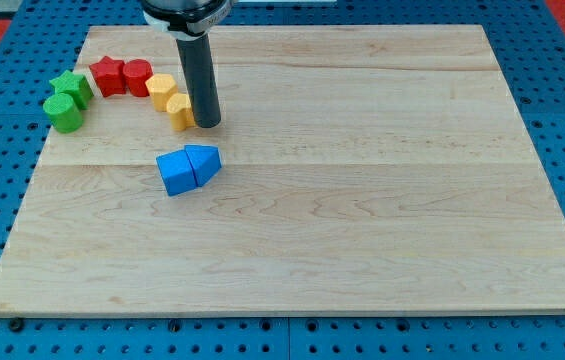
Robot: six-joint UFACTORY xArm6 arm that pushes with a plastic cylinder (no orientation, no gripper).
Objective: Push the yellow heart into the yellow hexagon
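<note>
The yellow heart (pixel 179 111) lies at the upper left of the wooden board (pixel 362 200), touching the lower right side of the yellow hexagon (pixel 162 90). My tip (pixel 207 124) stands against the heart's right side, and the rod partly hides that side of it.
A red star (pixel 108 74) and a red cylinder (pixel 137 75) sit left of the hexagon. A green star (pixel 70 87) and a green cylinder (pixel 63 112) lie at the far left. A blue cube (pixel 175 172) and a blue triangular block (pixel 204 160) touch below the heart.
</note>
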